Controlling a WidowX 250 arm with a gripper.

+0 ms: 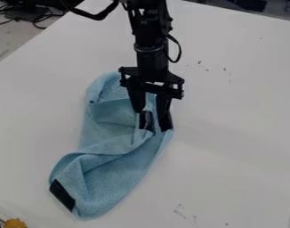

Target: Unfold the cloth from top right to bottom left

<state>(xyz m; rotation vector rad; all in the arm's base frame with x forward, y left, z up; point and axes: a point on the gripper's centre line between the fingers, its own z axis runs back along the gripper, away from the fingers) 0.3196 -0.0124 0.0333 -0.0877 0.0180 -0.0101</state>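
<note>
The black gripper (151, 113) hangs over the upper right part of the light blue cloth (118, 178), its two fingers apart, with blue fabric visible between them. The cloth is bunched and folded in layers, running from the upper middle down to the lower left. A dark patch (146, 121) lies on the fabric just below the left finger, and more black shows at the cloth's right edge by the right finger. Another black patch (62, 195) marks the lower left corner. Whether the fingertips touch the cloth is unclear.
The white table (236, 120) surrounds the cloth and has small dark marks. Cables (34, 18) lie beyond its upper left edge. A yellow-orange object (15, 223) sits at the bottom left corner beside something black.
</note>
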